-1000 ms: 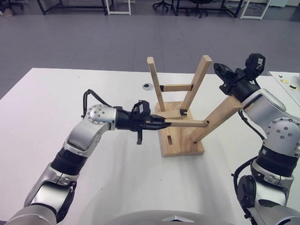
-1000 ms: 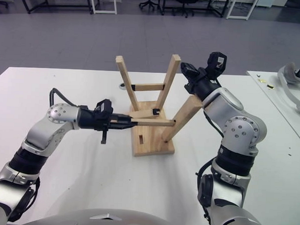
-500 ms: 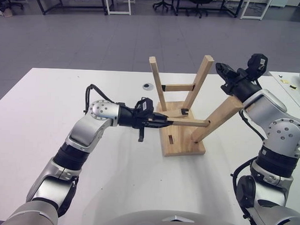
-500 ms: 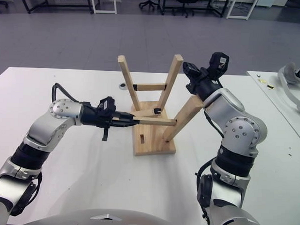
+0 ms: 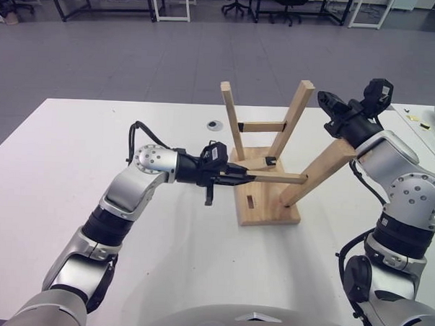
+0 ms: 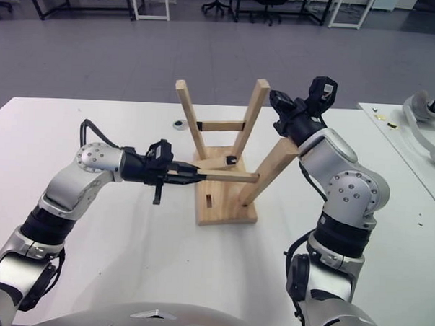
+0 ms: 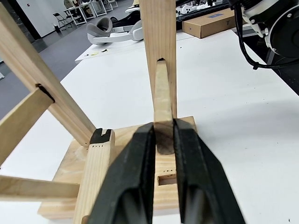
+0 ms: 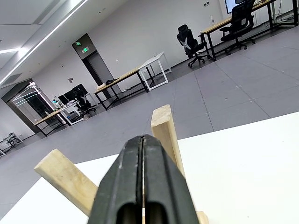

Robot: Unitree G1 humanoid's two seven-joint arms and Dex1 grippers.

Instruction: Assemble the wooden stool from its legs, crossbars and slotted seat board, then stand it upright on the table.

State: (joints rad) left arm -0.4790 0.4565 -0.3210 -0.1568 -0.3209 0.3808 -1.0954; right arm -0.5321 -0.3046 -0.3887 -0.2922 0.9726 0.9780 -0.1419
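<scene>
The stool lies upside down, its slotted seat board [image 5: 269, 211] flat on the white table. Two legs [image 5: 230, 120] [image 5: 295, 119] stand up from it, joined by a crossbar [image 5: 262, 126]. A third leg [image 5: 318, 171] leans to the right. My left gripper [image 5: 238, 177] is shut on the near end of a second crossbar [image 5: 278, 178], whose far end sits in that leg's slot [image 7: 160, 60]. The left wrist view shows the black fingers [image 7: 131, 168] clamping the bar. Just above the leaning leg's top end is my right gripper [image 5: 334, 110], shut with nothing between its fingers [image 8: 142, 154].
A small round grommet [image 5: 214, 124] sits in the table behind the stool. A second table to the right carries a grey headset [image 6: 429, 107]. Bare table lies in front of and left of the stool.
The left arm has pushed to the right with the crossbar. The whole stool and the right gripper have shifted slightly rightward with it.
</scene>
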